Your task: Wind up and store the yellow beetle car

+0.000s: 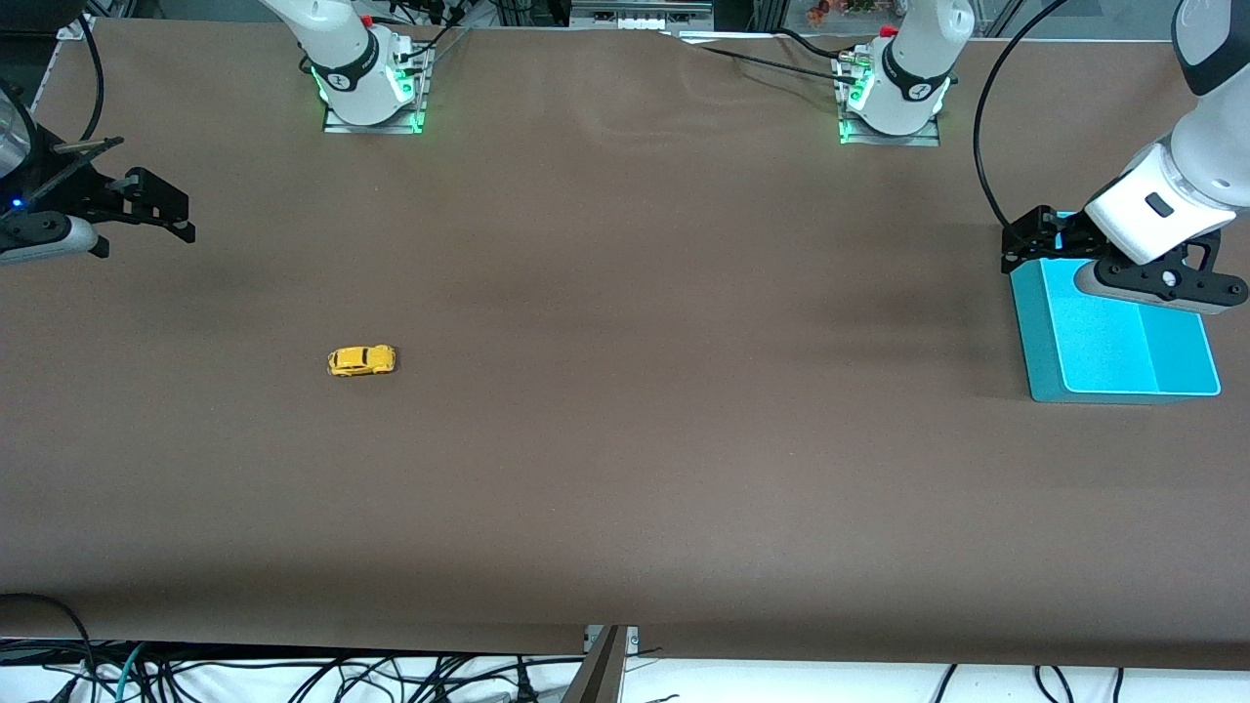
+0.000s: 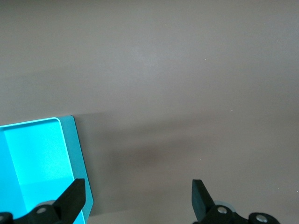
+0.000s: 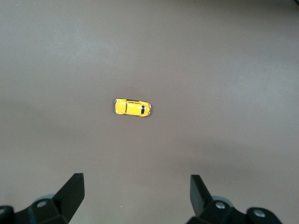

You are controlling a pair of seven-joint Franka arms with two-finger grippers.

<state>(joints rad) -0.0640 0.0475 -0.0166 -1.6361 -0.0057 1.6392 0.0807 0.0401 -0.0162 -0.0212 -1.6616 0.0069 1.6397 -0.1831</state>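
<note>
Right now the yellow beetle car point(image 1: 361, 360) sits on its wheels on the brown table point(image 1: 625, 469), toward the right arm's end, well apart from the blue tray point(image 1: 1113, 342). The right hand point(image 3: 135, 196) hangs over the table near the car, fingers spread, holding nothing. The left hand point(image 2: 138, 198) hangs over the tray's edge, also spread and empty.

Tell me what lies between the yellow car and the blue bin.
Nothing: in the front view only bare brown table runs from the yellow beetle car to the blue bin at the left arm's end.
</note>
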